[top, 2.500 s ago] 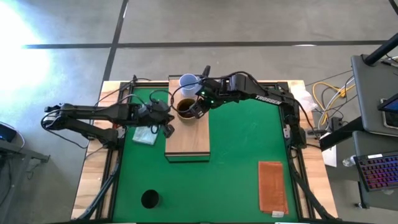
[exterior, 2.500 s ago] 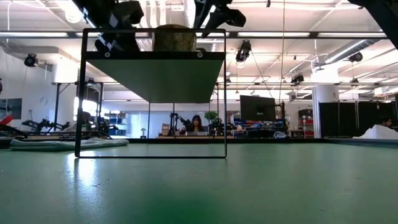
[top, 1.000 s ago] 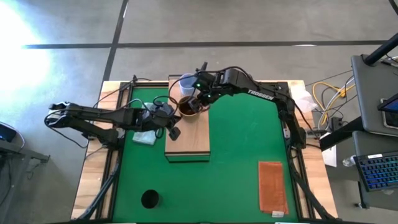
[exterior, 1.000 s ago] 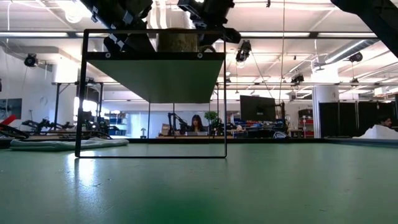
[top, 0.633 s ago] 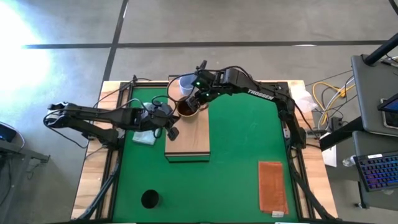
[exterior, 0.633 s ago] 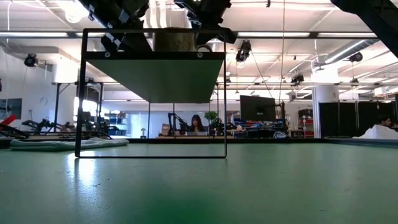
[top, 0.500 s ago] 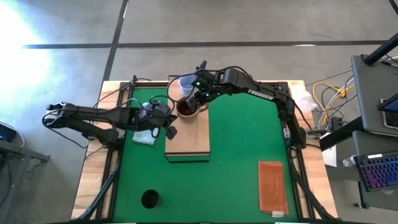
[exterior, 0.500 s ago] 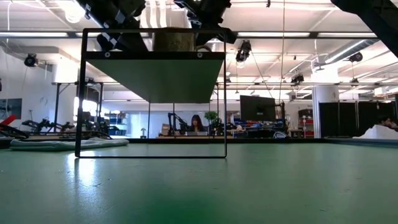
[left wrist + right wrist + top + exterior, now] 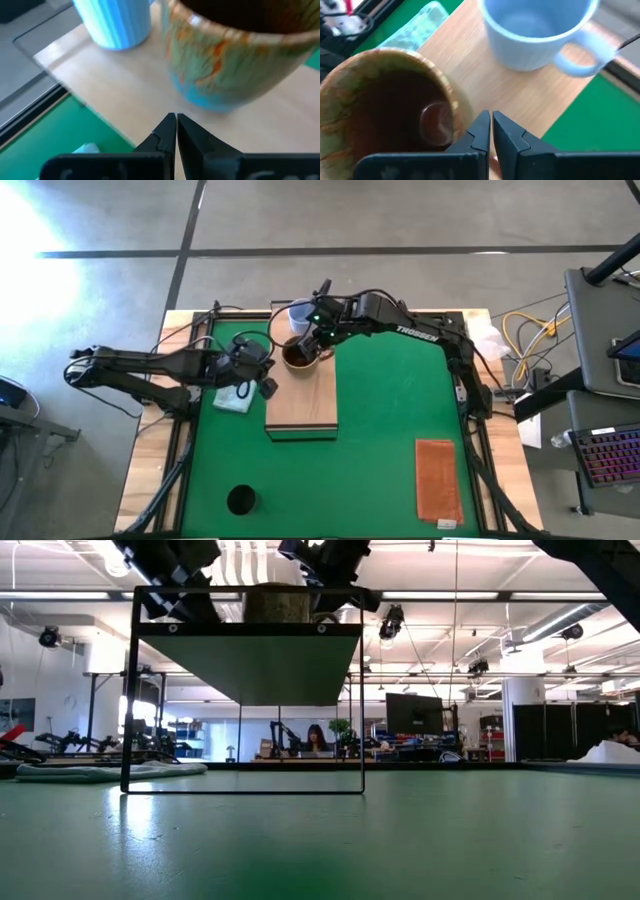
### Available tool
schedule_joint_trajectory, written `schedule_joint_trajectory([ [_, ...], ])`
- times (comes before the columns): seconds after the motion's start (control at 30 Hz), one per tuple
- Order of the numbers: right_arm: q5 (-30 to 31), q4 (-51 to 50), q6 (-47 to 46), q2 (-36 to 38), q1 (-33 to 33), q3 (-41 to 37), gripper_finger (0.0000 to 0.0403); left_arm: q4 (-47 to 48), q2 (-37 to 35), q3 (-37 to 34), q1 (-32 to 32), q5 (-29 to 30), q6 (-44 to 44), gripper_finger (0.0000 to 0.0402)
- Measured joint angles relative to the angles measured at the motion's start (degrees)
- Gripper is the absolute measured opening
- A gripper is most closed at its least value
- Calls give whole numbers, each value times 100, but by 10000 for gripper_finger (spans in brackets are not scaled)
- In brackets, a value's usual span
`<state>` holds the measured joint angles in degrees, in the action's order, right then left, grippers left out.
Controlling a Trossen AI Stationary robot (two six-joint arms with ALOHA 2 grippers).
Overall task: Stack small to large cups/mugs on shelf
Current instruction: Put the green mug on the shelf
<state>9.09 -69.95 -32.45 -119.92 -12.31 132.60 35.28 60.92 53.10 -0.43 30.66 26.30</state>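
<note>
The light-wood shelf [image 9: 302, 405] stands on the green table at the far middle. On its top stand the brown mug [image 9: 297, 357] and, farther back, the pale blue mug [image 9: 300, 313], both upright. The small black cup [image 9: 241, 500] rests on the table near the front left. My right gripper [image 9: 318, 340] is shut, just at the brown mug's far-right side [image 9: 385, 110]. My left gripper [image 9: 268, 387] is shut at the shelf's left edge, its tips [image 9: 176, 125] just short of the brown mug [image 9: 235, 55] and touching nothing. My right gripper's shut fingers [image 9: 480, 130] lie beside the brown mug's outer wall just under the rim [image 9: 460, 112], on the side toward the pale blue mug [image 9: 540, 30]. They slant down from the table's right. The mug stands upright on the shelf. Whether they touch it, I cannot tell.
A pale green packet [image 9: 232, 399] lies on the table left of the shelf, under my left arm. A reddish-brown mat [image 9: 438, 480] lies at the front right. In the low view the shelf [image 9: 250, 660] shows as a raised frame with the brown mug [image 9: 280, 605] on top.
My left gripper has drawn back a little toward the table's left edge, off the shelf's top to its left edge. The brown mug has slid slightly toward the shelf's near left, with my right gripper staying beside it.
</note>
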Motion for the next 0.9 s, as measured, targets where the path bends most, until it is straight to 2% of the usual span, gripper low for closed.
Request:
schedule_joint_trajectory([
  [0.13,338,42,257,86,-75,104,13,422,-162,-2,-6,0,36,0],
  [0.27,652,104,505,205,-88,235,13,380,-434,-2,-83,-16,61,0],
  [0.43,291,-198,398,440,7,229,13,359,-575,-2,-179,-30,186,0],
  [0.63,287,-946,-258,720,853,234,13,358,-456,-2,-184,-33,180,0],
  [0.77,288,-924,-741,762,1429,234,13,190,-331,-2,-181,-31,6,0],
  [0.9,296,-760,-968,544,1608,227,13,86,-256,-9,-153,-27,-12,0],
])
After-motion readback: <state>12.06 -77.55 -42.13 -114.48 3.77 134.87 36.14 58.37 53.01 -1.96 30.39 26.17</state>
